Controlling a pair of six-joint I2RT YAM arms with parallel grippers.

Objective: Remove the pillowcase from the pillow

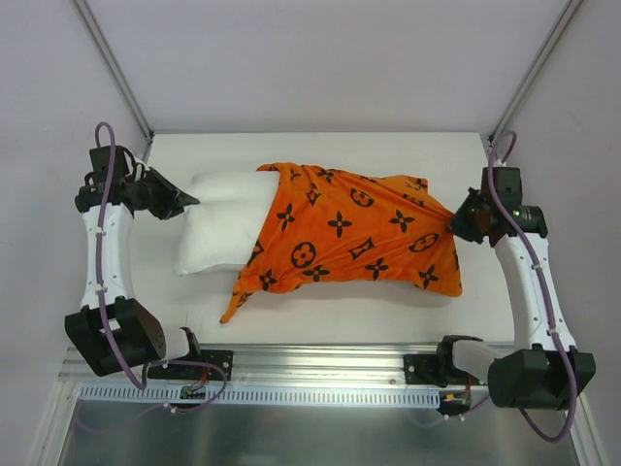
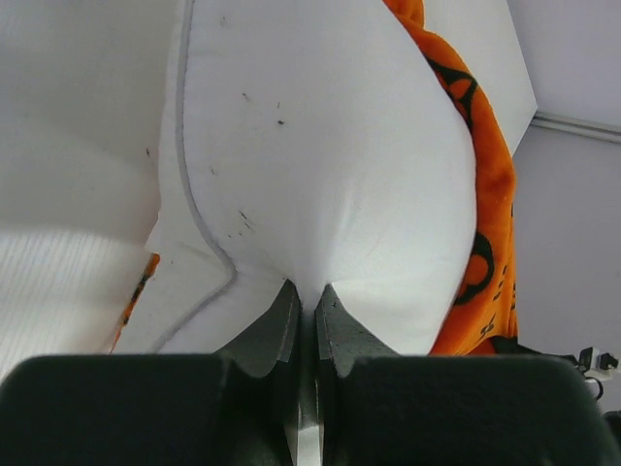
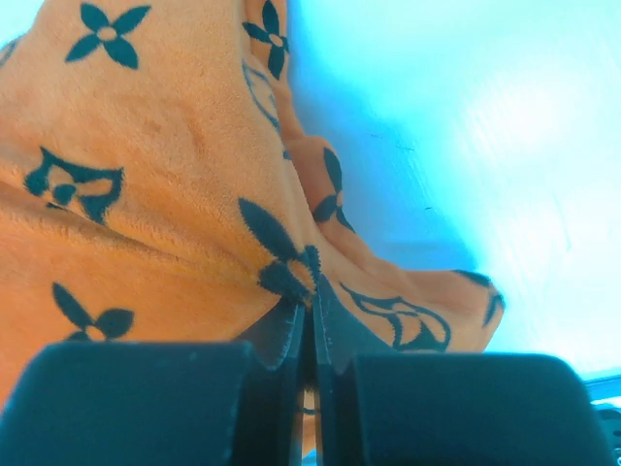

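Top: pillow [image 1: 218, 228] lies on the bench [image 1: 320, 320]. Pillowcase [image 1: 349, 238] covers its right part and the left end is bare. Left hand [image 1: 189, 202] is at the pillow's bare end, right hand [image 1: 454, 221] at the opposite end.
Left wrist: left hand is pinched closed on the pillow's edge.
Right wrist: right hand is clamped tight on pillowcase fabric.

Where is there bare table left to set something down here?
Two bare strips of table: one along the far edge behind the pillow and pillowcase, one between them and the near metal rail. Both ends are crowded: left gripper pinches the pillow, right gripper pinches the pillowcase.
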